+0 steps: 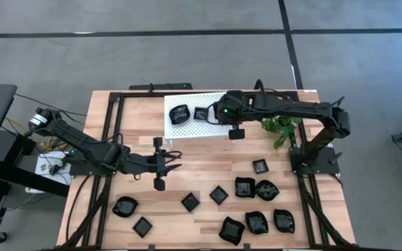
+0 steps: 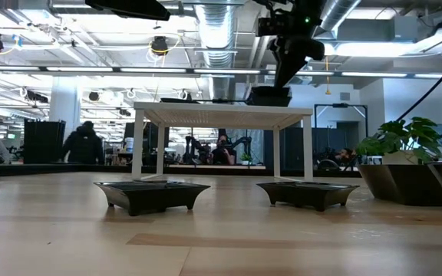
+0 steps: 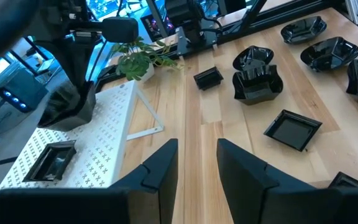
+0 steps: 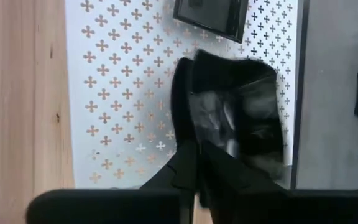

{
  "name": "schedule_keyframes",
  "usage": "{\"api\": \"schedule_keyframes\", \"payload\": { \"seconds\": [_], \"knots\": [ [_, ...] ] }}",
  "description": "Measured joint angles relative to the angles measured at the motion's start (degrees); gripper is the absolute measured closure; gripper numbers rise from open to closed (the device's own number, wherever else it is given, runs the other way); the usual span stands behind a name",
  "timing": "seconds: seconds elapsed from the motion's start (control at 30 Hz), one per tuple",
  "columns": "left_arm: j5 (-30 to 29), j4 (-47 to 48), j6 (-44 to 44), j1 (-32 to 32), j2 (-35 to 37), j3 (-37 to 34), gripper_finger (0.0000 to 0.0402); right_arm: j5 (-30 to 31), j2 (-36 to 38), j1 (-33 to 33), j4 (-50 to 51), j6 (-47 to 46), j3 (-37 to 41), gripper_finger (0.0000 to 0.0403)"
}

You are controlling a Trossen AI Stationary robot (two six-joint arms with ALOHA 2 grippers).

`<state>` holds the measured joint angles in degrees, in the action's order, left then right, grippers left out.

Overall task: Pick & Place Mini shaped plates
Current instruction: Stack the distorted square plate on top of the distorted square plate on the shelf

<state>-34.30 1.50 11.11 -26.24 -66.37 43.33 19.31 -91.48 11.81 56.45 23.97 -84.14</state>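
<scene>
My right gripper (image 1: 218, 111) hangs over the white perforated rack (image 1: 187, 129), shut on a glossy black wavy-rimmed mini plate (image 4: 241, 118). A small square plate (image 4: 210, 15) lies on the rack just beyond it. Another wavy plate (image 1: 181, 113) sits flat toward the rack's left end. Several more black plates lie on the wooden table, among them a square one (image 1: 190, 201) and a wavy one (image 1: 245, 186). My left gripper (image 1: 169, 162) hovers open over bare wood near the table's middle, holding nothing. My right gripper has the wavy plate's side wall (image 4: 204, 93) between its two fingers, one finger (image 4: 182, 106) outside the wall and the other hidden inside the dish. The fingers slant steeply down from above. In the low view the plate's underside (image 2: 269, 96) looks level with the rack top; whether it rests there I cannot tell.
A small green plant (image 1: 279, 127) stands to the right of the rack, under my right arm. The rack stands on legs above the table (image 2: 221, 115), and two plates (image 2: 152, 192) (image 2: 307, 192) lie in front of it. Black frame rails run along the table's left and right edges.
</scene>
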Motion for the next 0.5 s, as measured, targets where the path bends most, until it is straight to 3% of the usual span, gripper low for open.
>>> {"api": "schedule_keyframes", "payload": {
  "seconds": [0.33,0.5],
  "knots": [
    [0.0,0.0,-0.02,0.0,-0.02,0.0,0.0289,0.14,0.0,-0.64,-0.22,-0.13,0.0,0.0334],
    [0.0,0.0,-0.02,0.0,0.0,0.0,0.0289,0.2,0.0,-3.83,-0.49,-5.28,0.0,0.0331]
  ]
}}
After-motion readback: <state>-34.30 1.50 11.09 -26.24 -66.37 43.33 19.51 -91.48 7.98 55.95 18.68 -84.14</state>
